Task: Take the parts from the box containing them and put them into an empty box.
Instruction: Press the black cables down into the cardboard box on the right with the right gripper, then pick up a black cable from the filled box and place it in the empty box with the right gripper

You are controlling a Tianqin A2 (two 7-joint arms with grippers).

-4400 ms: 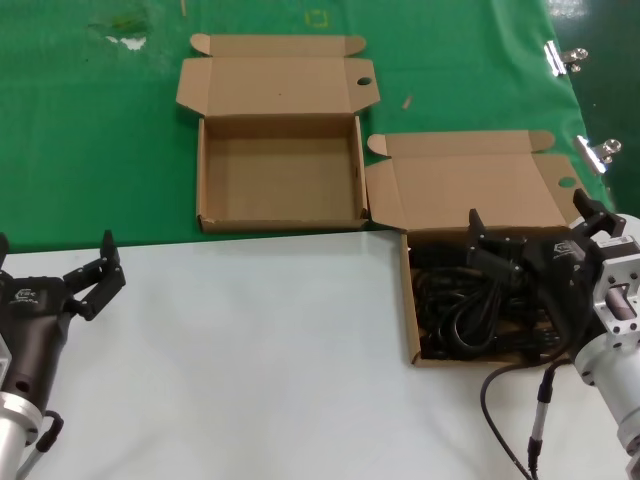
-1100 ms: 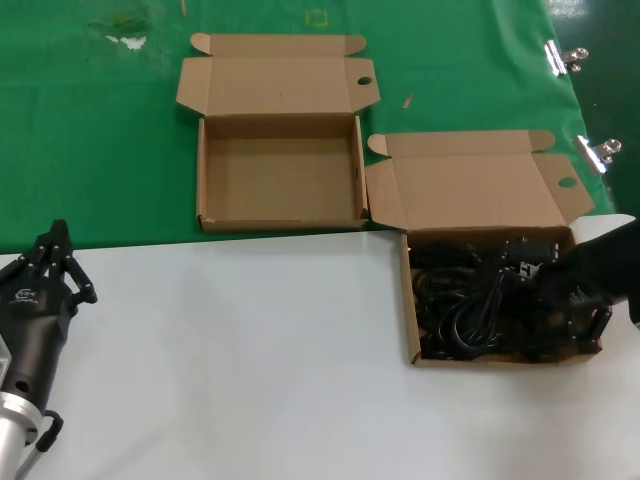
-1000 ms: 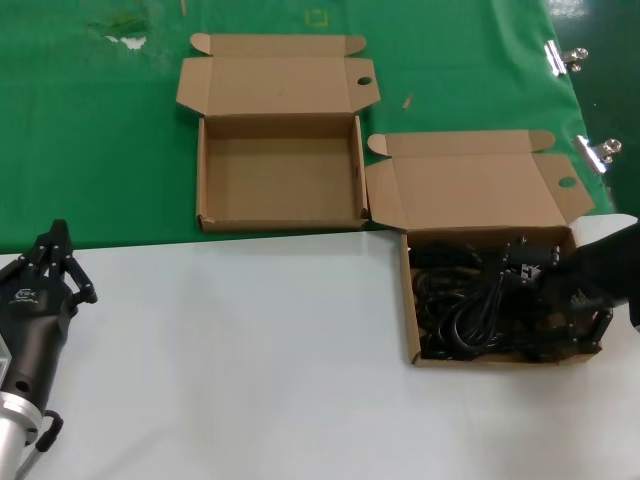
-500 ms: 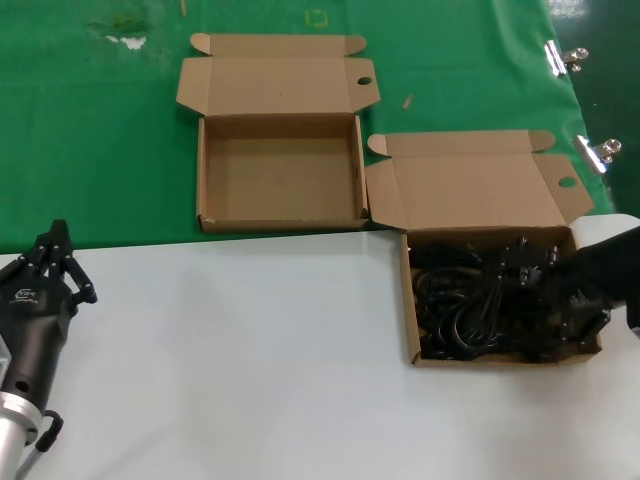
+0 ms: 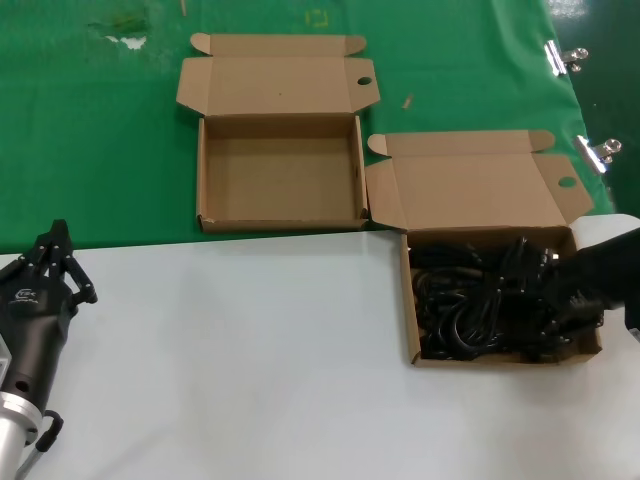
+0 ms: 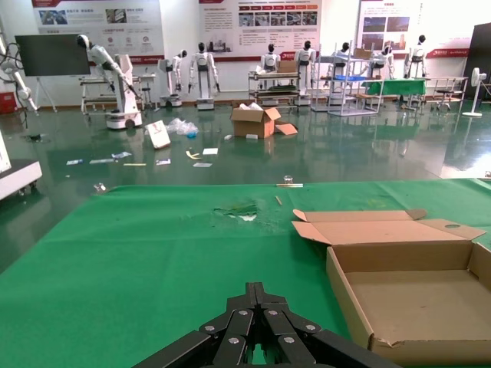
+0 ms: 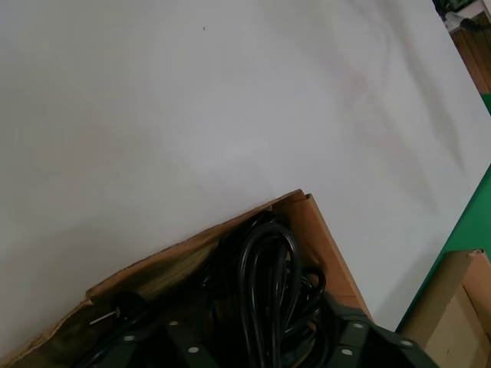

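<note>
Reaching into the box containing them (image 5: 409,300), on the white table (image 5: 250,360), right gripper (image 5: 575,290) down among the parts (image 5: 470,305); finger state not discernible. Left gripper (image 5: 50,262) parked at the near left edge, fingers closed together. Empty box (image 5: 203,175) beyond on green cloth (image 5: 90,130). Cords judged light, limp, tangle-prone; best gripped across a bundled loop (image 7: 265,261).

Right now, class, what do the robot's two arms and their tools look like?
The left tool is matte black with linked, pronged fingers and a small white logo on its body, above a silver cylindrical wrist trailing a black cable. The right tool shows only as a black shape inside the box of power cords.
</note>
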